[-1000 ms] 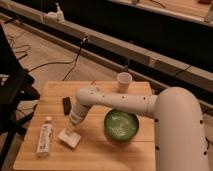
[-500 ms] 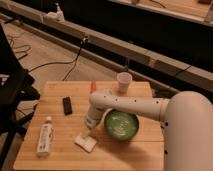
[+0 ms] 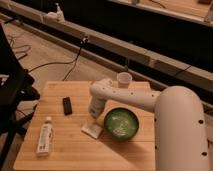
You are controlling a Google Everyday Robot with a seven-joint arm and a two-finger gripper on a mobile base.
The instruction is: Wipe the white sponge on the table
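The white sponge (image 3: 92, 129) lies flat on the light-wood table (image 3: 70, 152), just left of the green bowl (image 3: 120, 123). My gripper (image 3: 93, 118) comes down from the white arm (image 3: 130, 98) and sits on the sponge's far edge, seemingly touching it. The arm's wrist leaves the gripper's tip in view.
A white paper cup (image 3: 123, 80) stands at the table's far edge behind the arm. A small black object (image 3: 67, 105) lies left of the gripper. A white labelled bottle (image 3: 45, 137) lies near the front left. Cables run across the floor beyond the table.
The gripper and the sponge have slid to the right across the table, ending close beside the green bowl and a little farther from the front edge.
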